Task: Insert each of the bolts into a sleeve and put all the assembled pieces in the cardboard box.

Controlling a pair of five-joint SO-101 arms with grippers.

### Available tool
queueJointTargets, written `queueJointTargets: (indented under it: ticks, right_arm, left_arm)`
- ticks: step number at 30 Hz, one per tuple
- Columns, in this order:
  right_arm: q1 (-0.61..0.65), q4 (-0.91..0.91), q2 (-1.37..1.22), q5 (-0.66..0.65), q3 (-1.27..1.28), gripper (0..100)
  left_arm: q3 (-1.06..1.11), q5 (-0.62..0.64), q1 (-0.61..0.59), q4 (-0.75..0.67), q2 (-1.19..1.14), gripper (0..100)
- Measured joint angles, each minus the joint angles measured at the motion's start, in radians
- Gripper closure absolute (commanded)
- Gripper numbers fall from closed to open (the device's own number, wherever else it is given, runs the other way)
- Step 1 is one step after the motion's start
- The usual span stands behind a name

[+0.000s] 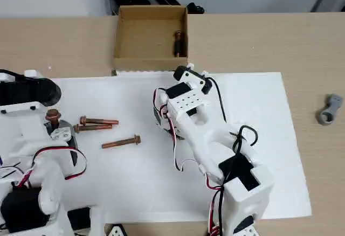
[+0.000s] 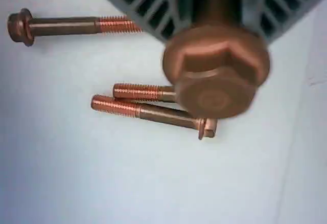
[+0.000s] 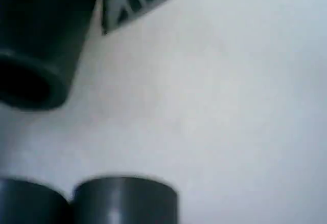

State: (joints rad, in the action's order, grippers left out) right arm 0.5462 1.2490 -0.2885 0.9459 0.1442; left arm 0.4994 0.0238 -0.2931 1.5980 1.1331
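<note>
My left gripper (image 2: pixel 214 6) is shut on a copper bolt (image 2: pixel 214 68) whose hex head points at the camera; in the high view this bolt (image 1: pixel 53 116) stands head up at the sheet's left edge. Three loose bolts lie on the white sheet: two side by side (image 1: pixel 98 121) (image 1: pixel 92 128), one apart (image 1: pixel 122 141). My right gripper (image 3: pixel 76 9) is shut on a dark sleeve (image 3: pixel 33 55) above the sheet, mid-table under the right arm (image 1: pixel 186 106). Two more sleeves (image 3: pixel 125 198) (image 3: pixel 28 201) stand below it. The cardboard box (image 1: pixel 125 36) holds one assembled piece (image 1: pixel 177 42).
The white sheet (image 1: pixel 253 101) covers most of the table in front of the box. A small grey part (image 1: pixel 330 108) lies on bare wood at the far right. Cables hang along the right arm.
</note>
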Motion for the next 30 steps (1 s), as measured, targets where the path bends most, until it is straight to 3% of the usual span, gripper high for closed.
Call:
queueJointTargets:
  ticks: [5,9,20,30]
  right_arm:
    - [0.000,0.002,-0.008,-0.049,-0.009,88.3]
    - [0.000,0.003,-0.008,-0.072,-0.008,99.0]
    - [-0.005,0.009,-0.008,-0.143,-0.006,99.1]
    - [-0.005,0.006,0.245,-0.387,-0.002,99.1]
  left_arm:
    - [0.000,0.002,-0.097,0.000,0.000,99]
    - [0.025,-0.034,-0.137,0.000,0.003,99]
    - [0.066,-0.054,-0.164,0.000,0.006,99]
    - [0.066,-0.054,-0.164,-0.032,0.006,99]
